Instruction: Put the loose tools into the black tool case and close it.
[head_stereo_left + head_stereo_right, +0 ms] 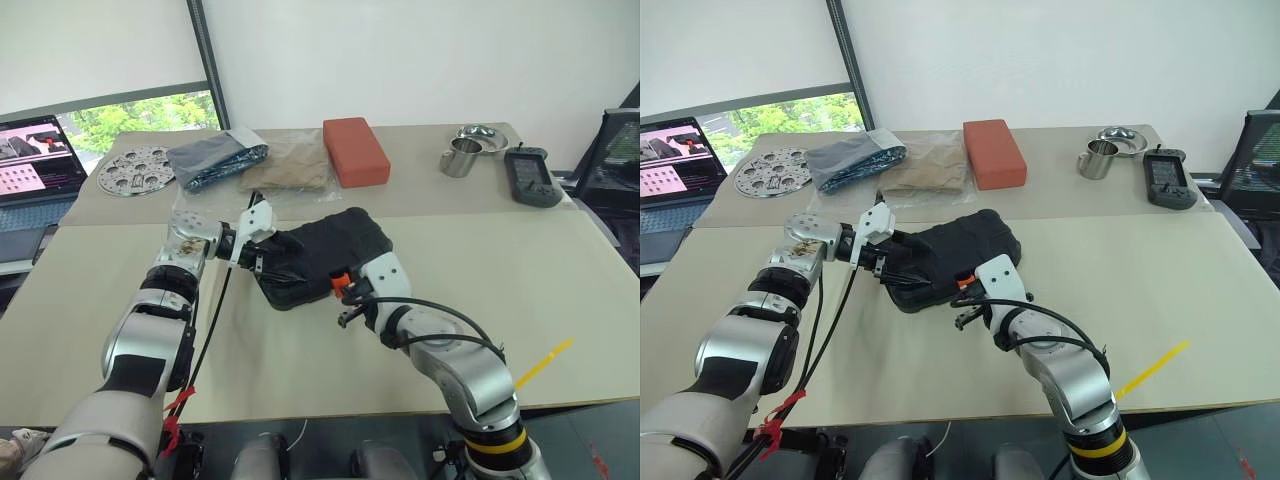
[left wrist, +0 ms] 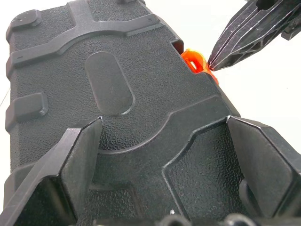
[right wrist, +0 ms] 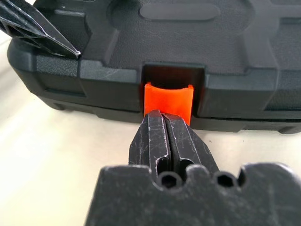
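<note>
Beyond the left hand, along the far tabletop, lie a perforated metal disc, a dark folded bag, a tan bag and a red brick. Farther right past the right hand stand a steel cup, a steel bowl and a dark handheld device. A laptop sits far left.

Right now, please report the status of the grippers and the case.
Left gripper open, over lid of black tool case. Right gripper shut, tips at orange latch. Case closed. Nothing in the way.
</note>
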`<state>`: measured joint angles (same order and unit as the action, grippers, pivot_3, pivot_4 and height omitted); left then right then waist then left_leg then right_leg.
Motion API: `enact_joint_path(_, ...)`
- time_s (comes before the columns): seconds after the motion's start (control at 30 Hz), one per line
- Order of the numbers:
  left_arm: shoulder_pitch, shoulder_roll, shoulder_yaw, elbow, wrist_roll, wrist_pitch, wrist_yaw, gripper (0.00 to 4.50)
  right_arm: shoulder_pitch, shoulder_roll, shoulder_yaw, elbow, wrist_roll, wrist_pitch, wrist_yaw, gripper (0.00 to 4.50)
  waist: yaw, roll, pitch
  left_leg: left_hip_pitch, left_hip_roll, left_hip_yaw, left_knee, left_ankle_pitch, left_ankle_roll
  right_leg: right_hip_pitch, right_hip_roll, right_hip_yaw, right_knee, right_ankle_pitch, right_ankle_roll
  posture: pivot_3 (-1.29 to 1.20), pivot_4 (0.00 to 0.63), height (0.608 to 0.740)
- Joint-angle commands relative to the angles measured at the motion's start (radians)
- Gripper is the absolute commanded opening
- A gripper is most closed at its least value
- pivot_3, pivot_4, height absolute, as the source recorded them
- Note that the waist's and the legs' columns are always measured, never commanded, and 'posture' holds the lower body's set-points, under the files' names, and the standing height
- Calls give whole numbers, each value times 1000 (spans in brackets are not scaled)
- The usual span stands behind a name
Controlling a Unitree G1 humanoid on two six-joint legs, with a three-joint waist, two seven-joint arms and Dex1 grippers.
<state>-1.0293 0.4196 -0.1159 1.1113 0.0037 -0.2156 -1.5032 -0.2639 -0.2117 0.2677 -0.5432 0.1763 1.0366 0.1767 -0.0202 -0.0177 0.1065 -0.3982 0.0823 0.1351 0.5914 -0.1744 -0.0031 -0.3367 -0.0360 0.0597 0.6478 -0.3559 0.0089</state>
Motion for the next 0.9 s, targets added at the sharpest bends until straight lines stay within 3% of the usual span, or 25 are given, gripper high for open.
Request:
enact_joint_path(0.03, 52, -1, -48, 39, 54, 9, 0, 4500, -29, 4, 3, -8, -23, -29, -10, 83, 0, 0, 0, 0, 0, 0, 0, 0, 0, 0, 0, 0, 0, 0, 0, 0, 150, 740)
enact_joint_path(0.9, 54, 2, -49, 38, 54, 10, 0, 4500, -66, 20, 26, 98, -67, -72, -16, 83, -11, -1, -2, 1, 0, 0, 0, 0, 0, 1, 0, 0, 0, 0, 0, 0, 150, 740)
